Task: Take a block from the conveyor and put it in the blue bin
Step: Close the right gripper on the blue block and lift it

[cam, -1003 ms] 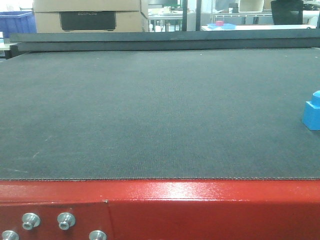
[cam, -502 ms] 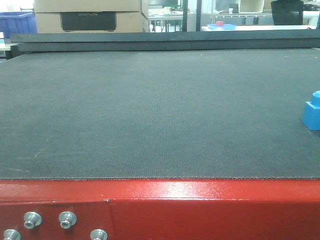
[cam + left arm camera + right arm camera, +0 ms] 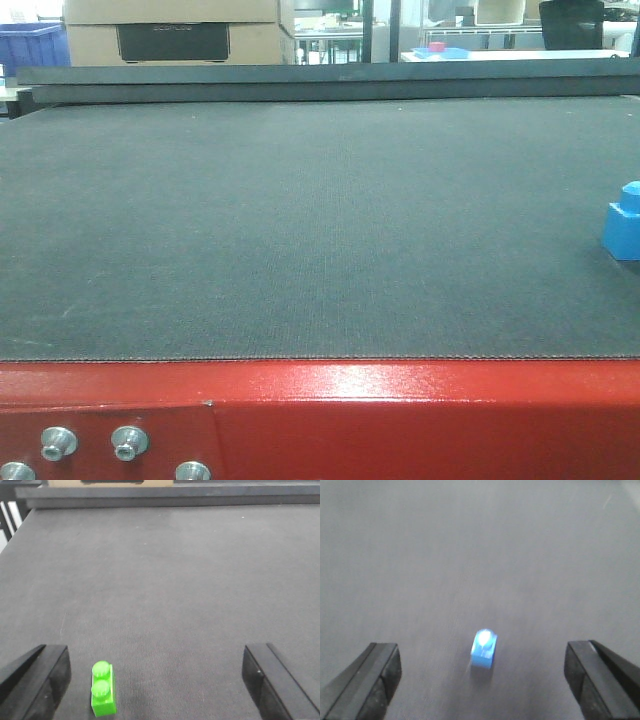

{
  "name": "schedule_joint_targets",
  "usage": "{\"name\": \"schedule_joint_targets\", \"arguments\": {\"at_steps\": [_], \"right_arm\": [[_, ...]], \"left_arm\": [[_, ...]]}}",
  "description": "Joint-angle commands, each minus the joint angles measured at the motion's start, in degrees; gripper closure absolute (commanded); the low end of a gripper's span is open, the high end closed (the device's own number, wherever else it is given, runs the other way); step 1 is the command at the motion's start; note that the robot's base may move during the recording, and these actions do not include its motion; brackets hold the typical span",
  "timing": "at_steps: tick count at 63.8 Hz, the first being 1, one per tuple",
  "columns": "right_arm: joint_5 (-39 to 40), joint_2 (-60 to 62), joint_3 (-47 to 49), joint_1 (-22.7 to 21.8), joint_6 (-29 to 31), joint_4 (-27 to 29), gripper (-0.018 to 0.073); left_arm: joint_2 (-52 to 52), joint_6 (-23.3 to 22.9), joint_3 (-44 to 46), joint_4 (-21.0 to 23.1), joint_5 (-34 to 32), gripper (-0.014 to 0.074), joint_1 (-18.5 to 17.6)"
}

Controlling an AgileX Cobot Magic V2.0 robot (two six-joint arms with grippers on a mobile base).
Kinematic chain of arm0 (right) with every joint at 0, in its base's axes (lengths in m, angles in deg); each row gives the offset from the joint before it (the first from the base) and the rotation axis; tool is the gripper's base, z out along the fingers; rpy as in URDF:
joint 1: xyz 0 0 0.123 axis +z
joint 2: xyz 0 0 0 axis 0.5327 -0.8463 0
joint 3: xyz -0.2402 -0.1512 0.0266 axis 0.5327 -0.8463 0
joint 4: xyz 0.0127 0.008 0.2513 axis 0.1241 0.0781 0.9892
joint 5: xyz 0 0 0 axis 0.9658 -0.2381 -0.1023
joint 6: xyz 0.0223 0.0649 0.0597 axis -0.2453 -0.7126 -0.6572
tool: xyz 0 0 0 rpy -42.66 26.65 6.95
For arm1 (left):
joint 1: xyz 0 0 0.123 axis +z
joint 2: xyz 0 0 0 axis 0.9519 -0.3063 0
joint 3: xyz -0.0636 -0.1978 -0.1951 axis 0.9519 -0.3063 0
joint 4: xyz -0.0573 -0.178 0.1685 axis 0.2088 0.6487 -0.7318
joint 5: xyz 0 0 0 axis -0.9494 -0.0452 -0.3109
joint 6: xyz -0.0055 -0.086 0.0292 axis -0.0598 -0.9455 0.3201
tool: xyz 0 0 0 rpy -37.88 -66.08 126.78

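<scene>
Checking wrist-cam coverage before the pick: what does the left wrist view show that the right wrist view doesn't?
Left wrist only: a green two-stud block on the conveyor, between the left gripper's open fingers, nearer the frame-left one; also the far rail. Right wrist only: the blue block, slightly blurred, roughly centred between the right gripper's open fingers. Both: the conveyor's dark grey surface and wide-open jaws touching neither block.
</scene>
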Motion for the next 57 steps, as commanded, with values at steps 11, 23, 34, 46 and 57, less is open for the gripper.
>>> {"name": "schedule_joint_targets", "arguments": {"at_steps": [11, 23, 34, 46, 57], "right_arm": [[-9.3, -19.5, 11.0, 0.8, 0.0, -1.2, -0.001], [-8.0, -30.9, 12.7, 0.7, -5.2, -5.4, -0.001], [-4.5, -40.2, 12.7, 0.7, -6.8, -5.4, -0.001], [-0.7, -46.6, 12.7, 0.7, -7.7, -5.4, -0.001], [1.8, -49.9, 12.7, 0.7, -8.1, -5.4, 0.0015]], "left_arm": [[-0.8, -0.3, 0.6, -2.0, -1.7, -0.0012, -2.8], [-0.8, -0.3, 0.6, -2.0, -1.6, -0.0012, -2.9], [-0.8, -0.3, 0.6, -2.0, -1.4, -0.0012, -2.9], [-0.8, -0.3, 0.6, -1.9, -1.4, -0.0012, -2.9], [-0.8, -0.3, 0.6, -1.8, -1.2, -0.0012, -2.9]]}}
